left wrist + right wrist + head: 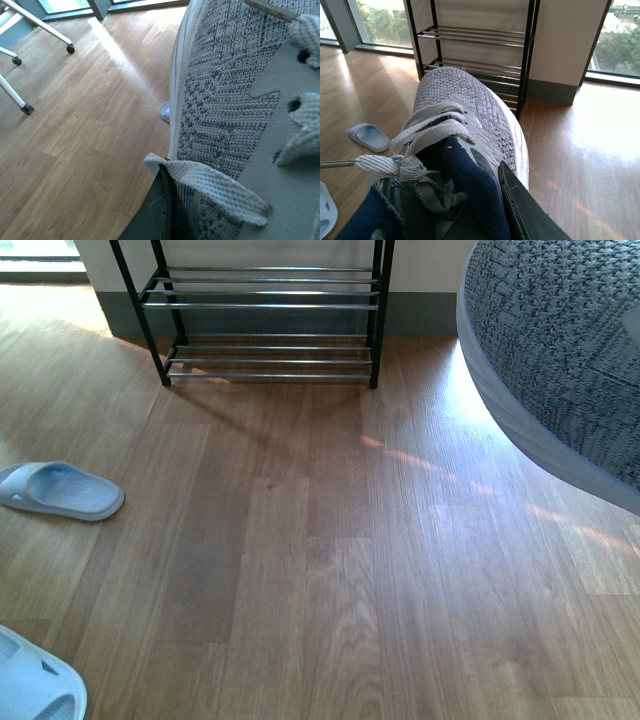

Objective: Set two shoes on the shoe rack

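Each gripper holds one grey knit shoe. In the right wrist view the shoe (470,115) hangs above the floor with its toe toward the shoe rack (475,40). My right gripper (490,200) is shut on its navy collar, one dark finger (525,212) outside. In the left wrist view the other shoe (225,100) fills the right side, and my left gripper (172,205) is shut on its edge by the white sole. In the front view one shoe (570,350) looms at the upper right, and the rack (270,300) stands against the wall ahead, its bars bare.
Two pale blue slippers lie on the wooden floor at the left, one (60,490) further off and one (35,685) close by. White frame legs on casters (70,48) stand off to the left arm's side. Windows flank the wall behind the rack.
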Tool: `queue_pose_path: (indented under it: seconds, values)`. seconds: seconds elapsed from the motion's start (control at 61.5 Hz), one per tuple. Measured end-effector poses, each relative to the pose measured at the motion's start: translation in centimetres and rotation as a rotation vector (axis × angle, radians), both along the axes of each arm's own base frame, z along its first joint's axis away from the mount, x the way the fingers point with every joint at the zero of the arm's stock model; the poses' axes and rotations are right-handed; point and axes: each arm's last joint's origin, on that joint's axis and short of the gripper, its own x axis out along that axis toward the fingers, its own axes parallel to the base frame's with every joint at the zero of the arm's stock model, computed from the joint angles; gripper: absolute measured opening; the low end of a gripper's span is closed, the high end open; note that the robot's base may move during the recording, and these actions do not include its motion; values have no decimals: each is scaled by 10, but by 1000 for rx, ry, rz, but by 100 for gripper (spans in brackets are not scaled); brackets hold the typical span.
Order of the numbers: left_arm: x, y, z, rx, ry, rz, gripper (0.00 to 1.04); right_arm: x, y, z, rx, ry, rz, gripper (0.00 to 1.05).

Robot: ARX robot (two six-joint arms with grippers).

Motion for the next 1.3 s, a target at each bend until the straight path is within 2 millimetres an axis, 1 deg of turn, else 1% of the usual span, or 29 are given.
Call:
queue_pose_path:
  seconds: [1.301]
  values:
    - [0, 0, 0, 0, 1, 0, 6, 0, 0, 0, -1, 2, 2, 1]
